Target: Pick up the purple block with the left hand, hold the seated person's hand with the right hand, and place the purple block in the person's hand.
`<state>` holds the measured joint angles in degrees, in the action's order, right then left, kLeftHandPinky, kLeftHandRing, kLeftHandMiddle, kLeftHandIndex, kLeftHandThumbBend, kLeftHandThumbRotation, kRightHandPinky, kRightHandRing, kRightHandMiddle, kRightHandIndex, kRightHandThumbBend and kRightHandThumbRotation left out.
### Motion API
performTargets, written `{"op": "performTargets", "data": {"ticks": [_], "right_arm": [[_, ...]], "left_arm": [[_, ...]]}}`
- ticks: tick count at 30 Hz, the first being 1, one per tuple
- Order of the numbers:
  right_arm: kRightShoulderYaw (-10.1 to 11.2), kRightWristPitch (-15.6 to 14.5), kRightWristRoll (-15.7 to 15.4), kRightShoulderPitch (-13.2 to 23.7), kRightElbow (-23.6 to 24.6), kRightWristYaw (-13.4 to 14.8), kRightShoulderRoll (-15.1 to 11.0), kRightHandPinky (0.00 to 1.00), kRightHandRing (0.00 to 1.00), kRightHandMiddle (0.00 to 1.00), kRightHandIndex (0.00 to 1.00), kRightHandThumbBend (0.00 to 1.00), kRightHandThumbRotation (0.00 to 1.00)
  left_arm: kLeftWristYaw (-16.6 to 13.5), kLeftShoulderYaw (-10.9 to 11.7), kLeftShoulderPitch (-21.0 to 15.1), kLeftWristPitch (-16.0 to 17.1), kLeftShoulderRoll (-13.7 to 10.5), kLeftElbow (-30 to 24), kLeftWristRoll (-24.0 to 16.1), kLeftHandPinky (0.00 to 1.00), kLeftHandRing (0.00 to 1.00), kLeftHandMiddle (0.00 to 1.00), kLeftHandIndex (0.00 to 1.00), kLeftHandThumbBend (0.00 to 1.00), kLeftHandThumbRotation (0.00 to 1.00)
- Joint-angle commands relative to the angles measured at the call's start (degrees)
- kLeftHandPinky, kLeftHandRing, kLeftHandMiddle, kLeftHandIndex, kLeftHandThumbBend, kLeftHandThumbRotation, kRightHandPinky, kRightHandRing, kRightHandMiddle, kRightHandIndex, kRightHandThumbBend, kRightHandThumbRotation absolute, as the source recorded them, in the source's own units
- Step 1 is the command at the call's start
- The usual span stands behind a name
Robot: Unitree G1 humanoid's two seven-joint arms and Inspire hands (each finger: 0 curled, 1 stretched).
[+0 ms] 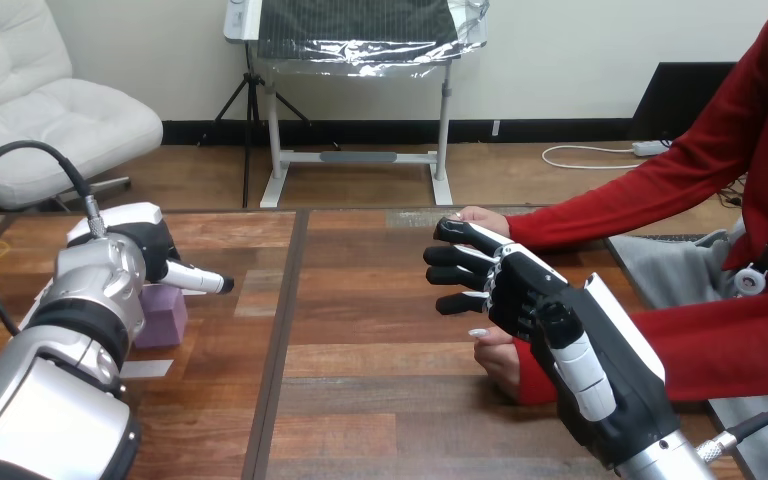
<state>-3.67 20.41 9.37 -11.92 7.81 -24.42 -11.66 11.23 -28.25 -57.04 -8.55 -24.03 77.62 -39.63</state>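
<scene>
Likely a robotics lab: robot arms [60,390] at a wooden table [380,400].

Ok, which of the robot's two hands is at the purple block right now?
The left hand, at the view's left, over the purple block. The right hand is mid-table, by the person's hands.

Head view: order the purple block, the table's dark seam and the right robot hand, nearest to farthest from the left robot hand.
1. Purple block, just beneath the left robot hand, at the view's left.
2. Table's dark seam, mid-table.
3. Right robot hand, far across, at the right.
</scene>
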Motion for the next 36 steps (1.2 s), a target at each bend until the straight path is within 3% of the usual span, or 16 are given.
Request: {"op": "performTargets", "data": {"ticks": [1,25,36], "right_arm": [[0.99,0.62,0.97,2.07,2.33,0.18,-0.26,0.73,0.81,0.82,0.86,0.91,1.00],[0.89,0.36,0.90,2.16,2.37,0.08,-0.37,0.73,0.82,0.83,0.86,0.89,1.00],[0.88,0.21,0.70,2.19,2.40,0.18,-0.39,0.73,0.81,0.83,0.86,0.90,1.00]], "left_arm": [[-1.46,0.56,-2.34,0.68,0.22,-1.68,0.74,0.58,0.70,0.76,0.74,0.64,0.64],[-4.76,3.17,-2.91,1.76,-0.47,-2.76,4.32,0.57,0.72,0.79,0.80,0.65,0.61],[-5.91,4.18,-3.11,3.03,-0.91,-3.51,5.65,0.63,0.75,0.79,0.80,0.64,0.59]]}}
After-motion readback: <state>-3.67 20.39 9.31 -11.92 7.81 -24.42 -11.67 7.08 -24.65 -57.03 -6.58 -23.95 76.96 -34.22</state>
